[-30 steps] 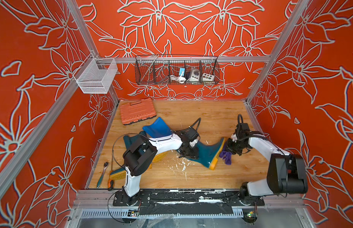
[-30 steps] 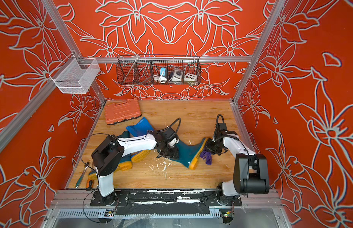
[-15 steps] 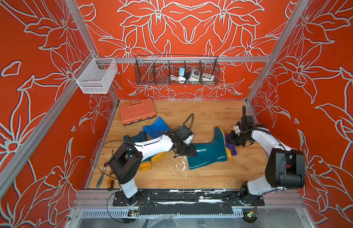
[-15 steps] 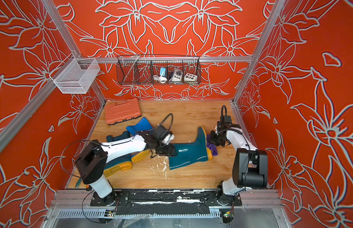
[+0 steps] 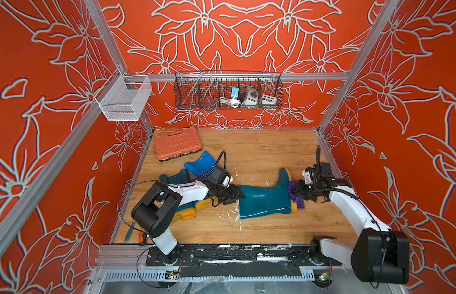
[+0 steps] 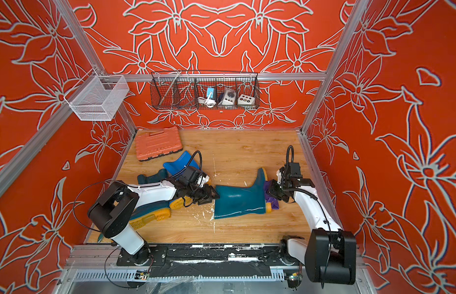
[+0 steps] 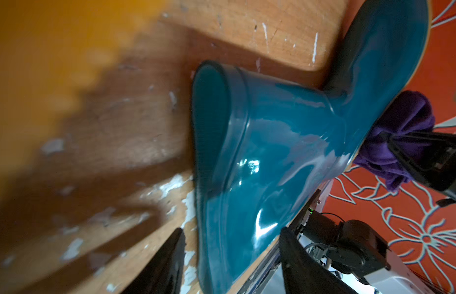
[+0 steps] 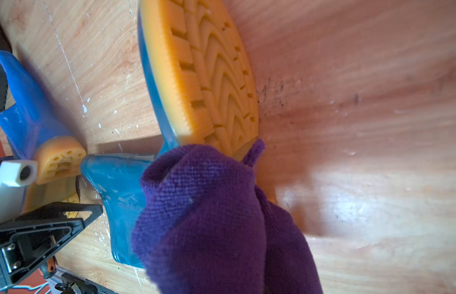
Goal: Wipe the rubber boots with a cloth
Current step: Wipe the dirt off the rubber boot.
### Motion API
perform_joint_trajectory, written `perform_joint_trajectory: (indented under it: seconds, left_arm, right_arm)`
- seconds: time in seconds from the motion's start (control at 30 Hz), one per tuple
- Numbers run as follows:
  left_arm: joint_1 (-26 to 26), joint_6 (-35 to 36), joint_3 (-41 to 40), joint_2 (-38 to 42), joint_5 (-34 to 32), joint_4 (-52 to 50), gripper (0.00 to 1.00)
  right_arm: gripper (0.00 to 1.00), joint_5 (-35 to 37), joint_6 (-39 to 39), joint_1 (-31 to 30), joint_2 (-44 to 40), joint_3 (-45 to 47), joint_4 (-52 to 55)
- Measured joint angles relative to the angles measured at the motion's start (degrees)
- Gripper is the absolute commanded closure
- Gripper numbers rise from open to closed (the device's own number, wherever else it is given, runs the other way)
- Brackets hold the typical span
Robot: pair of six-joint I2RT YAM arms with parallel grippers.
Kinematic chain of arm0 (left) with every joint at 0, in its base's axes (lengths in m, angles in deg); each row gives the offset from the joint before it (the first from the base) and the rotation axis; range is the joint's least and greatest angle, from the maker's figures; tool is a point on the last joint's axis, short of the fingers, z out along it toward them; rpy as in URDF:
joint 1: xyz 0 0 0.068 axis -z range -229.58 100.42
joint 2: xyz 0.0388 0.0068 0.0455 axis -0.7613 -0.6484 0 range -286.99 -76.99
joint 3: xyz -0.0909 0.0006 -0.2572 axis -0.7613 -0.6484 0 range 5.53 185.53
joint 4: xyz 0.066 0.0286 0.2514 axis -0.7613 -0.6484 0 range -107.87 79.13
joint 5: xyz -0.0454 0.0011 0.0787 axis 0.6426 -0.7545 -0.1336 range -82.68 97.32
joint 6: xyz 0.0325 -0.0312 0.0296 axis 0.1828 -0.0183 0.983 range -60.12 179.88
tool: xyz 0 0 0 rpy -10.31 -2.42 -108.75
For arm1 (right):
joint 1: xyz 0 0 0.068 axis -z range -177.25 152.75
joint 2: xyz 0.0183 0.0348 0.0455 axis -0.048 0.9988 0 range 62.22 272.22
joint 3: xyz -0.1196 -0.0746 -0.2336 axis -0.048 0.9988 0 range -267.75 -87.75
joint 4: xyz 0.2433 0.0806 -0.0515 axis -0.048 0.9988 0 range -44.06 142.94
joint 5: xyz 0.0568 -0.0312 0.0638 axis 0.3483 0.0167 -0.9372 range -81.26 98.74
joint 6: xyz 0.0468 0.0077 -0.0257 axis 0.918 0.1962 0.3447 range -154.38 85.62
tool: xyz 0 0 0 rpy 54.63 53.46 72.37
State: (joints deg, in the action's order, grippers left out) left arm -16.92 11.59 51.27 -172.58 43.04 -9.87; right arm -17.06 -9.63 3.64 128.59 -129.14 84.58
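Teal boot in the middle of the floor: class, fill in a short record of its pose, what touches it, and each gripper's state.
boot pose: teal boot lying on its side on the wooden floor
cloth: purple cloth bunched against the yellow-orange sole, near the heel
right gripper: shut on the cloth
left gripper: jaws apart astride the shaft's top rim; grip unclear
other boots: blue boot and second teal boot lie farther to the robot's left

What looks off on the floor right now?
White flecks litter the wooden floor beside the open top of the lying teal boot, like chipped finish or residue; dark specks dot it near that boot's sole.
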Motion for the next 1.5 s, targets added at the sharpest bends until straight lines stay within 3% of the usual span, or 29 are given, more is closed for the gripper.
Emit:
perform_joint_trajectory:
  seconds: [0.27, 0.5, 0.8, 1.03, 1.3, 1.5]
  left_arm:
    - [0.07, -2.21, -1.66, -0.31, 1.84, 4.57, 0.47]
    - [0.26, -1.64, -1.86, -0.50, 1.79, 4.72, 0.45]
    - [0.68, 0.31, -1.88, -0.22, 0.07, 3.50, 0.41]
    - [1.22, 0.74, -2.47, 0.46, -1.14, 2.99, 0.42]
    - [3.13, -1.27, -3.02, -1.01, -0.35, 5.99, 0.64]
    - [3.34, -1.81, -3.04, -0.70, 0.26, 5.77, 0.90]
  right_arm:
    - [1.00, 0.59, 1.38, -0.57, -4.20, 0.33, 4.72]
    - [1.00, 4.35, 1.57, -1.66, -4.98, -8.37, 9.46]
    - [1.00, 10.82, 3.13, -14.62, 2.10, -16.28, 9.25]
    - [1.00, 12.39, 4.59, -26.10, 14.10, -22.77, 7.15]
    - [1.00, 10.03, 4.94, -33.14, 28.55, -31.28, 4.31]
    - [1.00, 6.34, 6.12, -37.35, 35.15, -34.51, 1.40]
